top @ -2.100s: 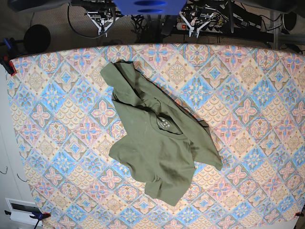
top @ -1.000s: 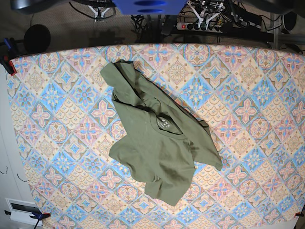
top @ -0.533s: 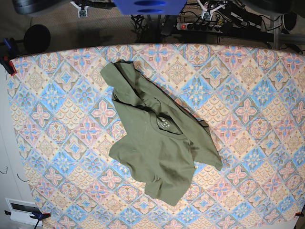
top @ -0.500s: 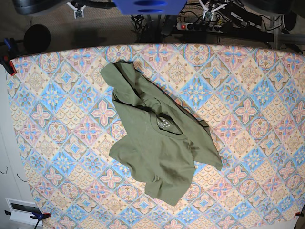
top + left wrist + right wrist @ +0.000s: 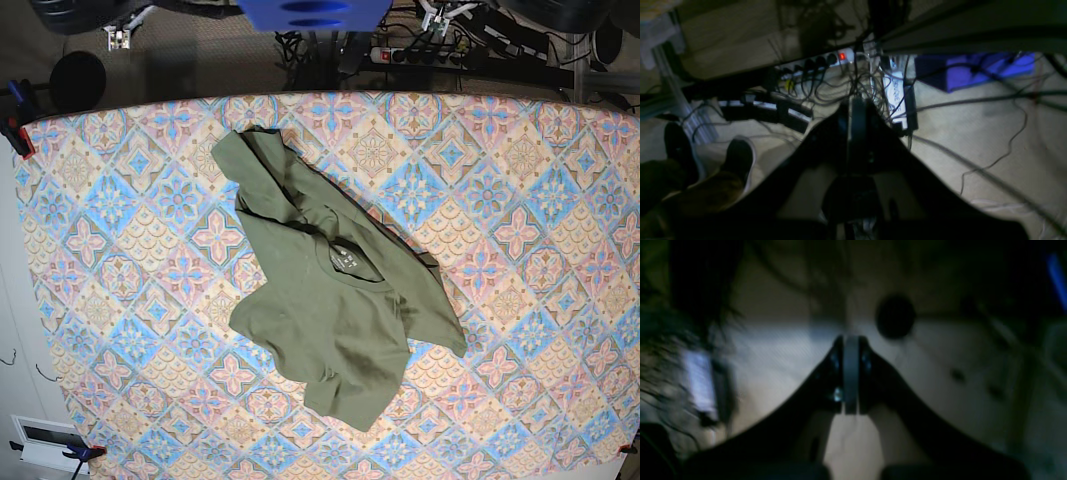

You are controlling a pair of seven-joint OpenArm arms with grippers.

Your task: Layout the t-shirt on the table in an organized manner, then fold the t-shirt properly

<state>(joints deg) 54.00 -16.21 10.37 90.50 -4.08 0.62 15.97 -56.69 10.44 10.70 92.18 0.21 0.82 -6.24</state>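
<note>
On the table (image 5: 560, 200), near the centre, the shirt (image 5: 330, 300) lies crumpled, collar showing near its middle, one sleeve bunched toward the far edge, hem corner trailing to the near side. Not laid out yet.

Far left, beyond the table's back edge, my right gripper (image 5: 118, 35) hangs over the floor; wrist view shows its fingers (image 5: 850, 373) pressed together on nothing. Further right, past the same edge, my left gripper (image 5: 440, 12) sits above a power strip (image 5: 816, 61) and loose cables (image 5: 973, 100), jaws likewise closed and empty.

Risks, as I judge them:
- Both pairs of fingers must part before reaching, or they will only push cloth.
- A pinch through stacked layers would drag the heap rather than spread it.
- Left arm swinging low could snag those cables.
</note>
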